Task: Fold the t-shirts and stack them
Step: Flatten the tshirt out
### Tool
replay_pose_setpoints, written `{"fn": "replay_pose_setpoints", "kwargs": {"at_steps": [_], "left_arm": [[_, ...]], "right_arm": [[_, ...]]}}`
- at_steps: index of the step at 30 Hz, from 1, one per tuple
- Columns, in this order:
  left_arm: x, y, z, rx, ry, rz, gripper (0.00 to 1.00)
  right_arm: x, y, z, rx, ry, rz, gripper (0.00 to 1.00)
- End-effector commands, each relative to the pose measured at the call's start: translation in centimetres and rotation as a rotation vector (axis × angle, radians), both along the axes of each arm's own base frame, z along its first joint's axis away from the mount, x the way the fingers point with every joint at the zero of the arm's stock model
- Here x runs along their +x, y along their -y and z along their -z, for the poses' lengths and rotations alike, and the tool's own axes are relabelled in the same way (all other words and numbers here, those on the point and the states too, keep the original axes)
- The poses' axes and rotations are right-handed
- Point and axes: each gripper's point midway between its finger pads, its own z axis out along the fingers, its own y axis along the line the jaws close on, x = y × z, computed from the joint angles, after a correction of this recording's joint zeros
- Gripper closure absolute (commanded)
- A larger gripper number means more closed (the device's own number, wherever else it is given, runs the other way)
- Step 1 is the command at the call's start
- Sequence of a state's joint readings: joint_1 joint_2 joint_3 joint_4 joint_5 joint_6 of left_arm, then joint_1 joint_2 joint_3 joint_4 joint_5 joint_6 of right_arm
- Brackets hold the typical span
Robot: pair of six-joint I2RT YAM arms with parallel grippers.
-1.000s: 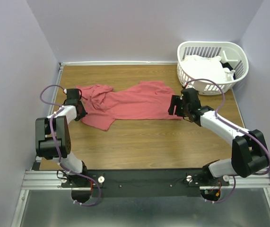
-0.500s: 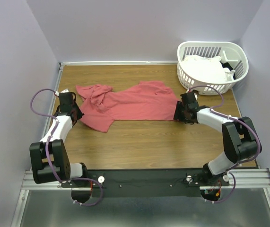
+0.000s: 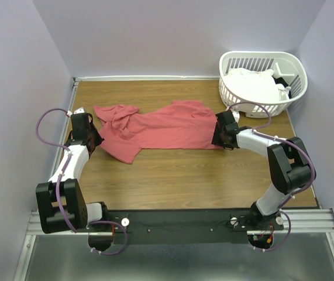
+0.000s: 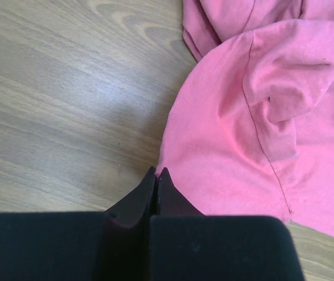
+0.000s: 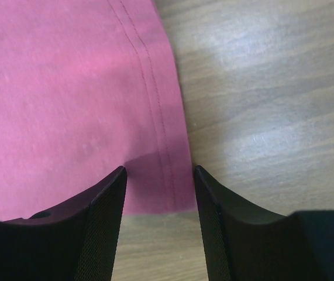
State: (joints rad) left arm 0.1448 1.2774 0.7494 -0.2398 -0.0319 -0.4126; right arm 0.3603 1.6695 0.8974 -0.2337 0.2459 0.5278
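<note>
Coral-red t-shirt [image 3: 161, 126] lies rumpled across the far half of the bench [image 3: 172, 172], bunched at its left end and flatter toward the right hem. The left hand [image 4: 157, 174], clenched, touches the shirt's edge (whether cloth is pinched cannot be told); its arm, lower a second ago, is now raised a little. The right hand [image 5: 159, 170] has closed in on the hem corner, fingers narrower but apart. White t-shirts [image 3: 251, 88] fill the basket [image 3: 237, 61].

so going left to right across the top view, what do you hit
left pincer → red shirt → right pincer → basket
</note>
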Motion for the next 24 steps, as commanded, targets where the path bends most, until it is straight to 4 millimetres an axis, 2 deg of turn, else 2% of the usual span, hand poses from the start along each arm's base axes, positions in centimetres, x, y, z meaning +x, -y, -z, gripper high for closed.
{"fn": "replay_pose_setpoints", "kwargs": {"at_steps": [1,7,15,24], "left_arm": [[0.2,0.2,-1.0,-0.014,0.043,0.005,1.0],[0.1,0.2,-1.4,-0.01,0.057,0.0,1.0],[0.3,0.2,-1.4,-0.014,0.059,0.001,1.0],[0.3,0.0,-1.3,-0.008,0.053,-0.002,1.0]], "right_arm": [[-4.6,1.8,5.0,-0.112,-0.216,0.041,0.44],[-5.9,2.5,5.3,-0.163,-0.257,0.044,0.46],[-7.9,3.7,4.3,-0.205,-0.301,0.054,0.46],[-9.6,3.7,5.7,-0.194,-0.382,0.07,0.48]]}}
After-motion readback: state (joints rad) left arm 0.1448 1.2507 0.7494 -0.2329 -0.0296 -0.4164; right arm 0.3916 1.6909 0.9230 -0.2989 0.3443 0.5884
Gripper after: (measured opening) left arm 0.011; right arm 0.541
